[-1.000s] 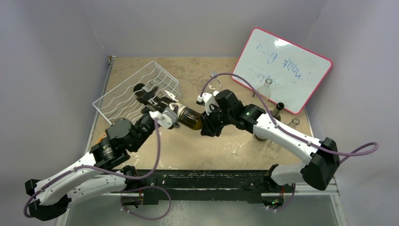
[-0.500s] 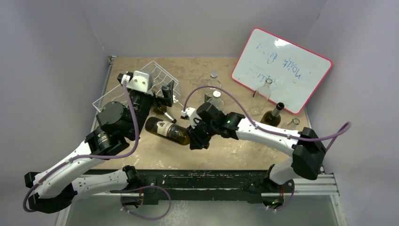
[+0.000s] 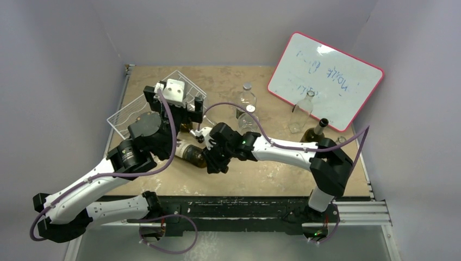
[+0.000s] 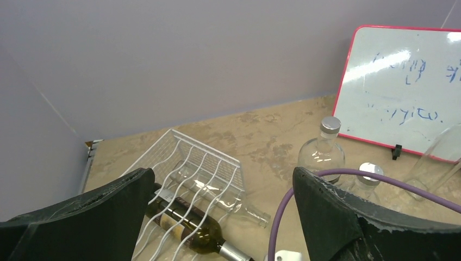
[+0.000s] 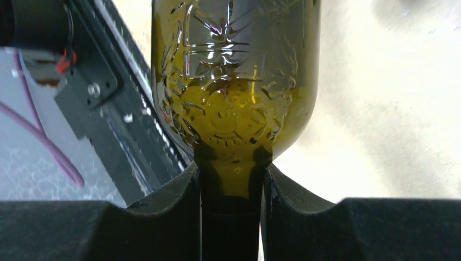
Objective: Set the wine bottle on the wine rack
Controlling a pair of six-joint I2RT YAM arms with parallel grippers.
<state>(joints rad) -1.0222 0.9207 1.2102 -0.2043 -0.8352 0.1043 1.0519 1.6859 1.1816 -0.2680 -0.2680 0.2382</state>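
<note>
The wine rack (image 4: 190, 168) stood at the far left of the table (image 3: 272, 174) and appeared to sit at a tilt, with the left arm raised above it. The step in hand looked like the carry-in: the wine bottle (image 3: 190, 153) had to clear the rack's near edge and settle into a groove. To do that well, I judged, the right arm should lift the base above the wires and swing the bottle parallel to a groove. It should then lower slowly until the wires took the weight, and only then let go (held by the neck, the heavy end is free to sag or twist). A clear bottle (image 4: 242, 211) lying at the rack's right edge was worth avoiding.

The wine bottle lay low, just on the near side of the rack, partly hidden by the left forearm. It was out of sight in the left wrist view, so I could not tell whether its base was under the rack's edge or against it. Its long axis ran roughly level, base toward the rack at far left, neck toward the table's middle.

The right gripper (image 5: 232, 185) was narrowed onto that neck, pads pressing either side just below the shoulder. The left gripper (image 4: 223, 174) was spread fully wide, holding nothing.
</note>
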